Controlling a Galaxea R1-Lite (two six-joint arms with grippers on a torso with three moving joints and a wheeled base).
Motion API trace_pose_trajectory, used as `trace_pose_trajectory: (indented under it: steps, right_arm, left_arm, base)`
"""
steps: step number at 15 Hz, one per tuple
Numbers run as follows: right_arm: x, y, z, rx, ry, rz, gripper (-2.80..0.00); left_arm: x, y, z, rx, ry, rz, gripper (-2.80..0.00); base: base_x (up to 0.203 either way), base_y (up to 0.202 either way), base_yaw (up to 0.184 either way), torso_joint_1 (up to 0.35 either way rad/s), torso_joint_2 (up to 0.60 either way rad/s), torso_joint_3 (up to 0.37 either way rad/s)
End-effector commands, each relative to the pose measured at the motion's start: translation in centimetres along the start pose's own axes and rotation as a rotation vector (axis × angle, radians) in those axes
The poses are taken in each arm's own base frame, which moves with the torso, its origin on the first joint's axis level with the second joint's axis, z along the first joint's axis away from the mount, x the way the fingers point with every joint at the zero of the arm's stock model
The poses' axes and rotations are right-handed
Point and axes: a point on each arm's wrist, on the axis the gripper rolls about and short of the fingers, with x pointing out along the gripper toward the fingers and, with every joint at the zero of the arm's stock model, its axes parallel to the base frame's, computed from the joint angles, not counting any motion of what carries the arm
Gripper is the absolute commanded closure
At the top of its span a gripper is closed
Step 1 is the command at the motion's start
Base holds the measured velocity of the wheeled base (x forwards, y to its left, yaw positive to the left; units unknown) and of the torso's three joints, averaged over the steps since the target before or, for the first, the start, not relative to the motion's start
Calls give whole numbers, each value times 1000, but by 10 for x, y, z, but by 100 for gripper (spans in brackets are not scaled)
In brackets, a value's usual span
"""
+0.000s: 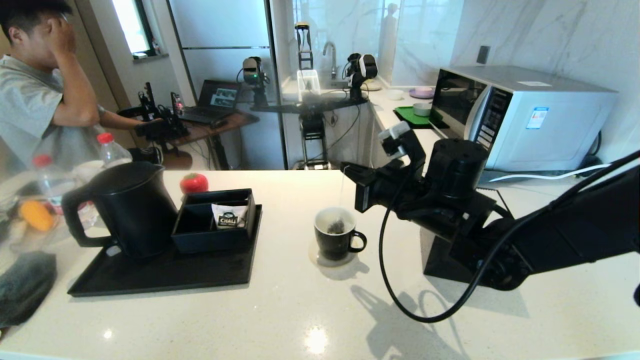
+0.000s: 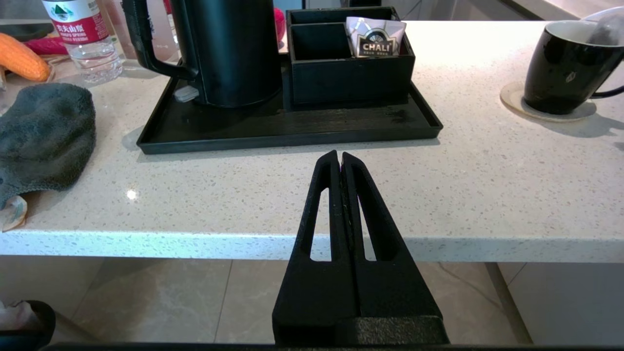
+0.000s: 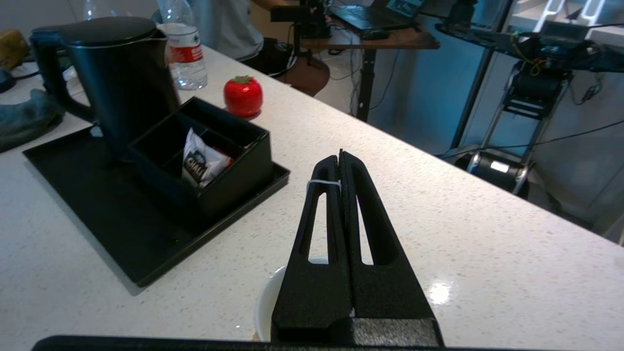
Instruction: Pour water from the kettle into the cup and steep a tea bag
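Tea bag (image 1: 336, 227) hangs inside the cup (image 1: 334, 240), directly below the right gripper (image 1: 350, 171), whose fingers are pinched together on its string (image 3: 322, 183); steeping looks under way, the next move likely to lift the bag out of the cup. Left gripper (image 2: 340, 158), shut and empty, waits off the counter edge. Kettle (image 1: 131, 207) stands well aside; water level hidden

Matt kettle (image 1: 134, 207) — glossy cup (image 1: 334, 239)
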Motion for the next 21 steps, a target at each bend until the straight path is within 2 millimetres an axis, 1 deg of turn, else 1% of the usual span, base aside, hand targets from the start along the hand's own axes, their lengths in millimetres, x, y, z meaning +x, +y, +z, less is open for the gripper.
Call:
trace_pose_trajectory:
  steps: [1, 5, 10, 13, 15, 17, 21]
  right_arm:
    - [-7, -9, 11, -9, -27, -26, 0]
    - [-14, -13, 1, -7, 5, -37, 0]
    - [-15, -14, 7, -21, -10, -41, 0]
    - [-20, -18, 18, -27, -34, -54, 0]
    - [-19, -23, 27, -34, -63, -67, 0]
    - [-22, -36, 40, -44, -87, -101, 0]
    - [-41, -64, 60, -65, -116, -188, 0]
  left_arm:
    - [0, 0, 0, -1, -1, 1, 0]
    - [0, 0, 0, -1, -1, 1, 0]
    - [0, 0, 0, -1, -1, 1, 0]
    - [0, 0, 0, -1, -1, 0, 0]
    - [0, 0, 0, -1, -1, 0, 0]
    - [0, 0, 0, -1, -1, 0, 0]
    - [0, 0, 0, -1, -1, 1, 0]
  base:
    - [0, 0, 0, 0, 0, 0]
    - [0, 0, 0, 0, 0, 0]
    - [0, 0, 0, 0, 0, 0]
    - [0, 0, 0, 0, 0, 0]
    - [0, 0, 0, 0, 0, 0]
    - [0, 0, 0, 0, 0, 0]
    - [0, 0, 0, 0, 0, 0]
